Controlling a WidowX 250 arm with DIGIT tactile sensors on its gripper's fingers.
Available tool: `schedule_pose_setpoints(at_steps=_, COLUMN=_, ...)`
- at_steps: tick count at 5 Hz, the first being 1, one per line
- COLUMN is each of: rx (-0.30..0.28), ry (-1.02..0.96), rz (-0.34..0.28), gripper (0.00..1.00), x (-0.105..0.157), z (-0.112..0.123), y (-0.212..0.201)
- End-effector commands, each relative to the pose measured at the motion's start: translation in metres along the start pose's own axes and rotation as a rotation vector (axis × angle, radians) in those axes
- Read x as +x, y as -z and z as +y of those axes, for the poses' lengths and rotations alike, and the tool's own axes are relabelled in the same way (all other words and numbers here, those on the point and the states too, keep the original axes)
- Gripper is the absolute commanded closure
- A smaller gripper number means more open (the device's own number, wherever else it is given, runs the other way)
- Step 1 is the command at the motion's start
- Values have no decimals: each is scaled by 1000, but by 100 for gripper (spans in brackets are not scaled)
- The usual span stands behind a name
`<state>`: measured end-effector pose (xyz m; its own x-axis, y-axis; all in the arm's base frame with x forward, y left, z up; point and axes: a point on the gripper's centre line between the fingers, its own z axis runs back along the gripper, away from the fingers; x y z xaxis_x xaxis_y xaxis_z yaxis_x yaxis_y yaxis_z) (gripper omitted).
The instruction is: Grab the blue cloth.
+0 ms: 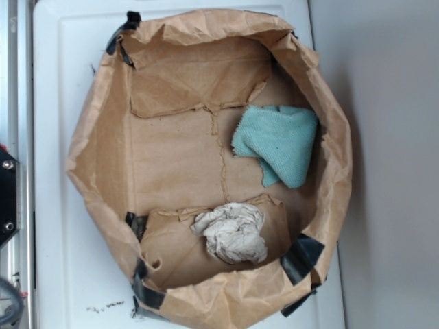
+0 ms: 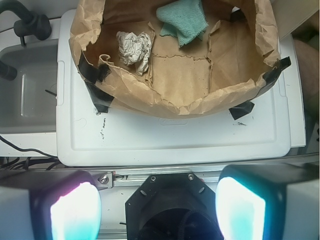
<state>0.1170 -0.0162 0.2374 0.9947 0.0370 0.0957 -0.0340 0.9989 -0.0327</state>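
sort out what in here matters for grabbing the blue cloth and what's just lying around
Belongs to the job:
- blue cloth, lying inside the bin near its wall
- gripper, open, well back from the bin, holding nothing
- brown paper bin, which holds the cloth

Just lying about:
- crumpled paper ball, in the same bin, apart from the cloth
- white lid under the bin

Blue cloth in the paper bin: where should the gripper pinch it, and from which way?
Probably from straight above, pinching the thick folded middle of the blue cloth. It lies flat on the floor of the paper bin, whose raised walls block the sides. The open gripper is outside the bin; the crumpled paper lies apart.
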Motion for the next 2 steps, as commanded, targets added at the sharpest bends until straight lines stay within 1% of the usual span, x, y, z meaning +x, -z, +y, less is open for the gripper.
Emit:
schedule_pose_setpoints(at_steps=1, rx=0, ry=0, rz=0, gripper=0, x=0, z=0, y=0)
schedule_pose_setpoints(at_steps=2, rx=-10, ry=-23, rz=-20, gripper=0, x=50, z=6, y=2)
